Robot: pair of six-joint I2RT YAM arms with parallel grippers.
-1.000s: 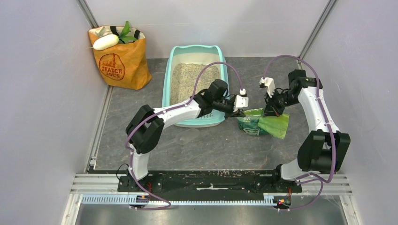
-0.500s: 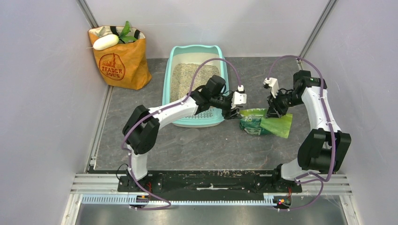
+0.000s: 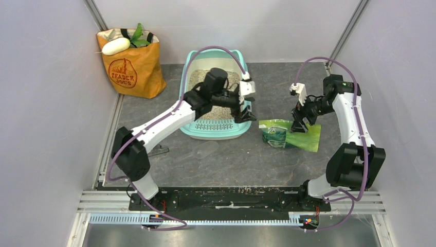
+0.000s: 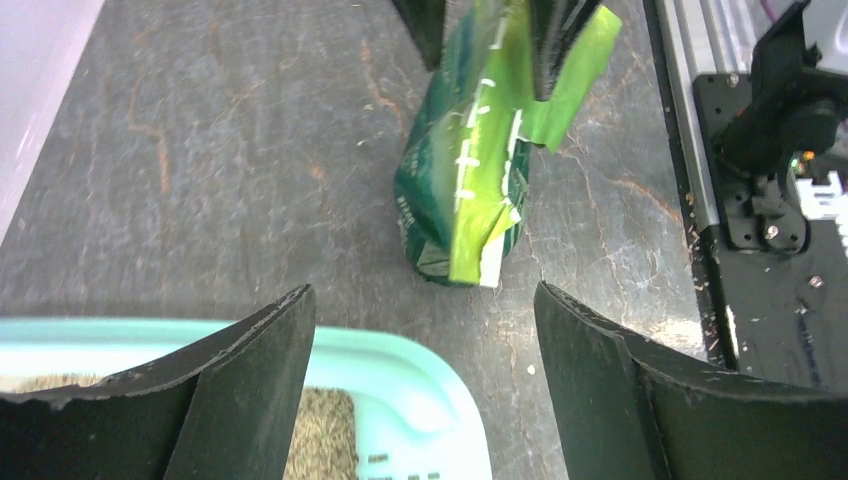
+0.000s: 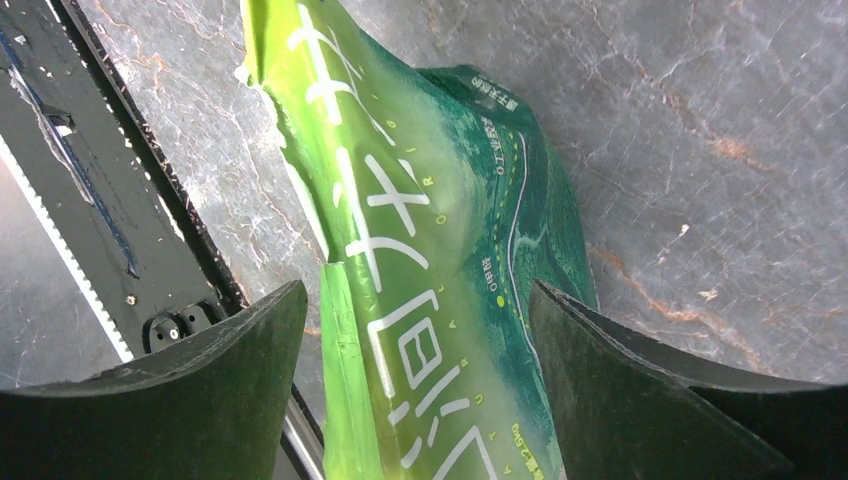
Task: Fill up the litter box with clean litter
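Over the litter box point(image 3: 184, 100) corner the left gripper point(image 3: 247, 116) hangs open; the right gripper point(image 3: 298, 127), open too, straddles the green bag point(image 3: 280, 138).

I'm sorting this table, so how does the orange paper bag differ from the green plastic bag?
The orange paper bag stands upright in the far left corner; the green plastic bag stands, top flopped over, right of the litter box. The orange paper bag is stuffed, leaves poking out; the green plastic bag bulges below its limp top. The right gripper's open jaws flank the green plastic bag; no gripper nears the orange paper bag.
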